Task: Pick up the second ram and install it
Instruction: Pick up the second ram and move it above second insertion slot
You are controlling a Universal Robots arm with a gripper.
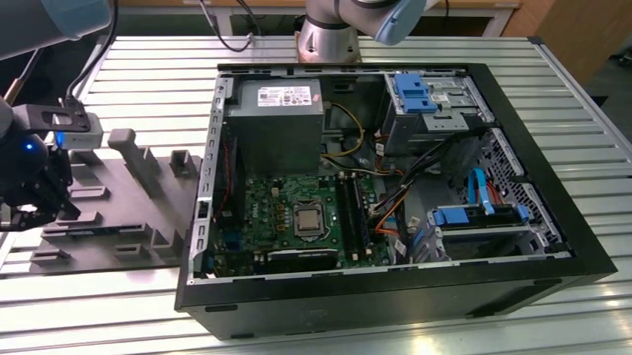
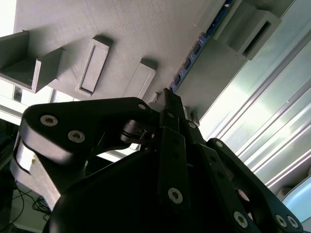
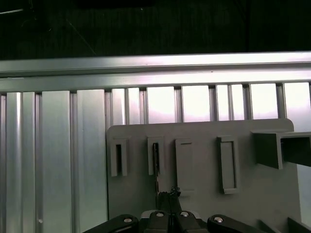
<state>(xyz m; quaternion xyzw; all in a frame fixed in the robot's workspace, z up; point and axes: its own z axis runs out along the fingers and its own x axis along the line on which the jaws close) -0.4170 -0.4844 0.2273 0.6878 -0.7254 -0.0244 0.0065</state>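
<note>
Dark and thin, the second ram [image 3: 156, 160] stands on edge in a slot of the grey holder block [image 3: 204, 204]. Its near end runs straight into my gripper [image 3: 168, 195], which I read in both wrist views as clenched on that end. Beyond the gripper's tip the slatted aluminium table [image 3: 58, 160] stretches out. In the exterior view the open computer case [image 1: 553, 251] lies well apart from the gripper, past the holder block.

Even light fills the exterior view: the ribbed surface [image 1: 148, 74] gleams pale, with deep shadow inside the computer case [image 1: 395, 296]. Glare whitens the surface's slats in the first wrist view; the gripper [image 2: 167, 99] looms dark in the second wrist view.
</note>
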